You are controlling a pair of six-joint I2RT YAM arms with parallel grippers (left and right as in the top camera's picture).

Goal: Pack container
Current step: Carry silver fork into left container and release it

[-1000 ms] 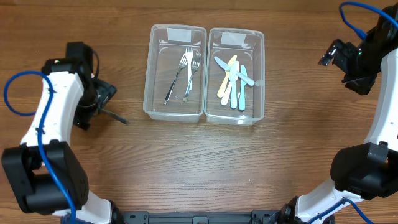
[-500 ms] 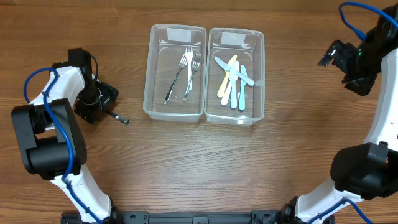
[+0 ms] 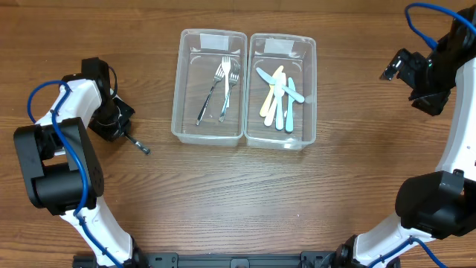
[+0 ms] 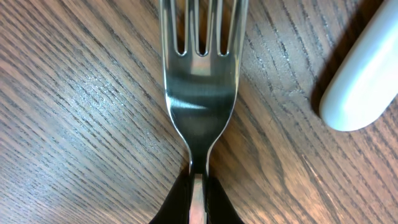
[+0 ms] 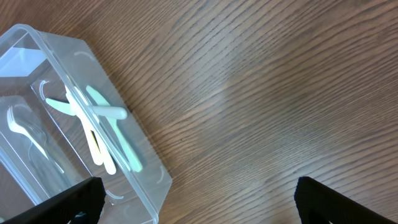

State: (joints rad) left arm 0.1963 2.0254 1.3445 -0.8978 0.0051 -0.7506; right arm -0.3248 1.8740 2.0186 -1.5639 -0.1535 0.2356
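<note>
- The worktop point(image 3: 223, 201) is brown wood with a strong grain. It fills every view, so nothing of the room beyond it shows.
- My left claw point(image 3: 117, 125) is clamped on a silver metal fork point(image 4: 200, 93). Its black fingers point(image 4: 177, 208) pinch the narrow neck just below the bowl of the tines.
- From my left wrist, the fork runs straight away from the claw, tines pointing out past the top edge, close over the wood. I cannot tell whether it touches.
- Just right of the tines sits a white rounded shape point(image 4: 364, 81) that I cannot identify.
- From overhead, only a short dark tip of the fork point(image 3: 140, 144) pokes out of the left claw, towards my right.
- To the right of that claw, well apart from it, stand two clear plastic boxes touching side by side.
- The nearer clear box point(image 3: 178, 89) holds two more metal forks point(image 3: 223, 89).
- The farther clear box point(image 3: 312, 89) holds pastel yellow and blue plastic knives point(image 3: 279, 97).
- My right claw point(image 3: 413, 80) hangs off to the right of both boxes, spread wide and holding nothing.
- From my right wrist, that claw point(image 5: 199, 205) shows its black fingertips point(image 5: 81, 199) at the two lower corners, with bare wood between them. The knife box point(image 5: 143, 168) lies ahead to the left.
</note>
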